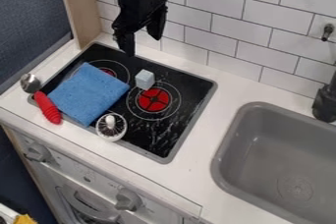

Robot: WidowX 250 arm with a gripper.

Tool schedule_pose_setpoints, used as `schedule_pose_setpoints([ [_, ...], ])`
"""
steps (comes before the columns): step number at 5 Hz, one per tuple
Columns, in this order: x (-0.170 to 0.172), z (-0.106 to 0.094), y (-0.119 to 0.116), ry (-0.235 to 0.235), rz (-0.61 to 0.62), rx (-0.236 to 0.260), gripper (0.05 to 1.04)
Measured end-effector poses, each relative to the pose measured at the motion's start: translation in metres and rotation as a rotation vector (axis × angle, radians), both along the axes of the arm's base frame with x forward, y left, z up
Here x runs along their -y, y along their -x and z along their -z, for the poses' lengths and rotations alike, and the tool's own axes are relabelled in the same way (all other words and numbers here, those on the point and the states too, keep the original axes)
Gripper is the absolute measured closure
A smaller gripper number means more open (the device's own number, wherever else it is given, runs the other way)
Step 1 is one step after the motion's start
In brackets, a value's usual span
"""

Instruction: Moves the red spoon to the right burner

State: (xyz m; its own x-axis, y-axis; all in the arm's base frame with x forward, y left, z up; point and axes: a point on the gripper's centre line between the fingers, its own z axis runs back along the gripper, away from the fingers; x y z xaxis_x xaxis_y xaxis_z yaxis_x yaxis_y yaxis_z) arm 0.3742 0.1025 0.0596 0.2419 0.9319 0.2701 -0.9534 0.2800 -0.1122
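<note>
Red-handled, the spoon [47, 107] lies at the stove's [154, 137] left edge, close against the blue cloth [91, 93]. With the hand [142, 45] open above the stove's back, an off-line grasp could pinch fabric too. Over the right burner [154, 99], a spoon hanging low could clip the pale block [145, 79] and tip it.

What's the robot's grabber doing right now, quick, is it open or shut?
Grabber: open, its two fingers apart with nothing between them.
</note>
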Motion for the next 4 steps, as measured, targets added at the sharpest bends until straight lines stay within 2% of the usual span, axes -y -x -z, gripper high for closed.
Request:
schedule_pose_setpoints([
  [1, 0.001, 0.014, 0.004, 0.008, 0.001, -0.038, 0.083],
  [2, -0.012, 0.023, 0.013, 0.02, -0.013, -0.045, 0.083],
  [3, -0.032, 0.019, 0.021, 0.022, -0.046, -0.041, 0.083],
  [4, -0.053, 0.013, 0.035, 0.002, -0.053, -0.031, 0.083],
])
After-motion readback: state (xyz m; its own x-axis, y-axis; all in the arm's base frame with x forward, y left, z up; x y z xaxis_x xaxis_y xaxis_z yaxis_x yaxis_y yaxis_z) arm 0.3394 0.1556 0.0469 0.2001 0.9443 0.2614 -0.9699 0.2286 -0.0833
